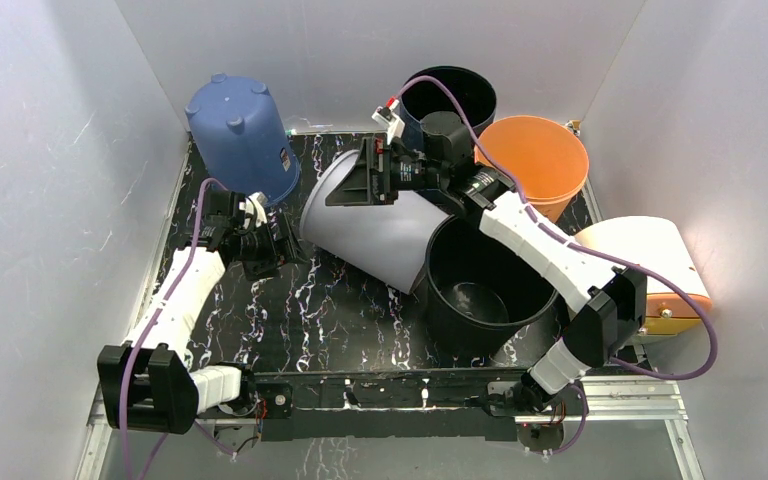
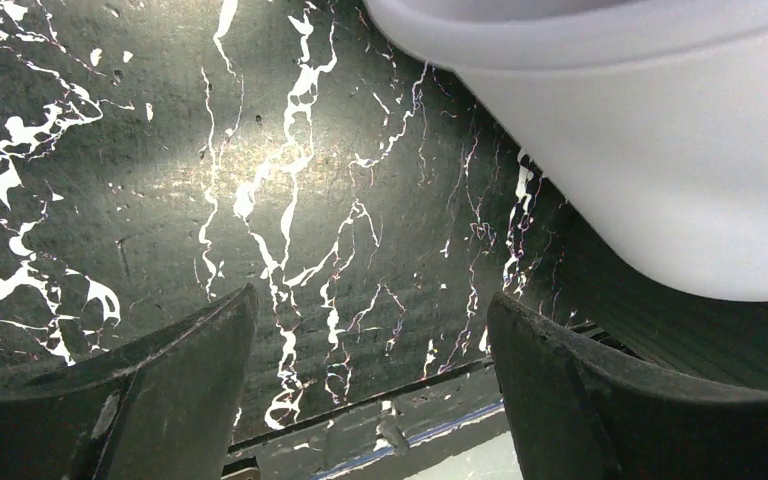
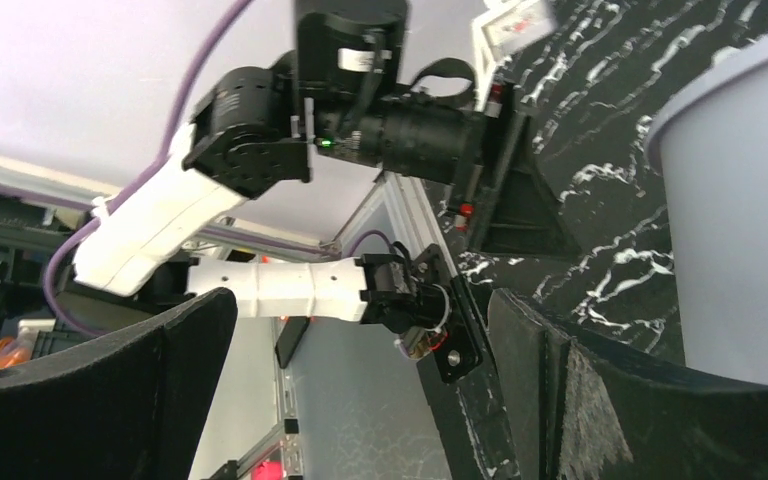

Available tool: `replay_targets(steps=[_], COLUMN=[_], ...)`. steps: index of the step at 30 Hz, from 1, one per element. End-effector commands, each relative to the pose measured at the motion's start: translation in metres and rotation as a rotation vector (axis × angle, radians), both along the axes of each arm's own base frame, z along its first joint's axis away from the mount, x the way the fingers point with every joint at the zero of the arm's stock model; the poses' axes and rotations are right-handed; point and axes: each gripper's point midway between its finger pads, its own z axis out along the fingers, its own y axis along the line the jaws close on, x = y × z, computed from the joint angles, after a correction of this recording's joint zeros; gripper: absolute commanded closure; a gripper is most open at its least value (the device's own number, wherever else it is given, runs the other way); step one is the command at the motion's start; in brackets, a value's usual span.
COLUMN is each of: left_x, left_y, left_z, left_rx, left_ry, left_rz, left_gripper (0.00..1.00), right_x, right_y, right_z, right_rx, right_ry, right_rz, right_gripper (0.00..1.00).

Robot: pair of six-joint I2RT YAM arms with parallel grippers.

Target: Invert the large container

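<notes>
on mat (image 1: 332, 305), grey container (image 1: 385, 232) tipped on side; left tool (image 1: 282, 250) just beside, released; right tool (image 1: 352, 178) at far end, released.

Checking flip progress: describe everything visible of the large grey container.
The large grey container is round, smooth plastic by its look, with a thicker band at one end. It lies tipped on its side mid-table, not inverted, and its lower right end appears to rest against the black bucket. The open right gripper sits at its upper left end; contact unclear.
</notes>
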Motion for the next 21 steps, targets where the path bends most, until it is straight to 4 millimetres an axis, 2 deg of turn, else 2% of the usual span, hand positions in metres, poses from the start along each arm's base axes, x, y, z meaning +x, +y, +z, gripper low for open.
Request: replay_targets(steps=[1,3,5,8,10,13,15,19,21], left_x=[-0.002,0.002,0.010,0.034,0.053,0.082,0.103,0.143,0.164], left_y=[0.000,0.000,0.000,-0.004,-0.011,-0.028,-0.033,-0.040,-0.047], left_z=[0.020,0.030,0.045,0.079,0.104,0.142,0.159,0.177,0.177], left_rx=[0.006,0.007,0.005,-0.013,-0.046,-0.128,-0.153,-0.160,-0.167], left_ry=[-0.047,-0.073,-0.122,-0.248,-0.350,-0.513,-0.611,-0.713,-0.731], left_rz=[-0.007,-0.012,-0.018,-0.028,-0.045,-0.103,-0.118,-0.150,-0.163], left_gripper=[0.17,0.17,0.17,0.15,0.13,0.12,0.12,0.11,0.13], right_x=[0.009,0.024,0.044,0.076,0.088,0.095,0.097,0.099,0.097], right_y=[-0.004,-0.013,-0.032,-0.075,-0.100,-0.119,-0.126,-0.142,-0.146], right_z=[0.030,0.026,0.012,-0.014,-0.030,-0.043,-0.045,-0.047,-0.048], right_rx=[0.006,-0.086,-0.223,-0.429,-0.535,-0.607,-0.625,-0.642,-0.634], right_ry=[-0.128,-0.158,-0.168,-0.157,-0.132,-0.101,-0.085,-0.065,-0.065], right_rz=[-0.053,-0.149,-0.287,-0.523,-0.631,-0.698,-0.729,-0.826,-0.842], right_gripper=[0.02,0.02,0.02,0.02,0.02,0.02,0.02,0.02,0.02])
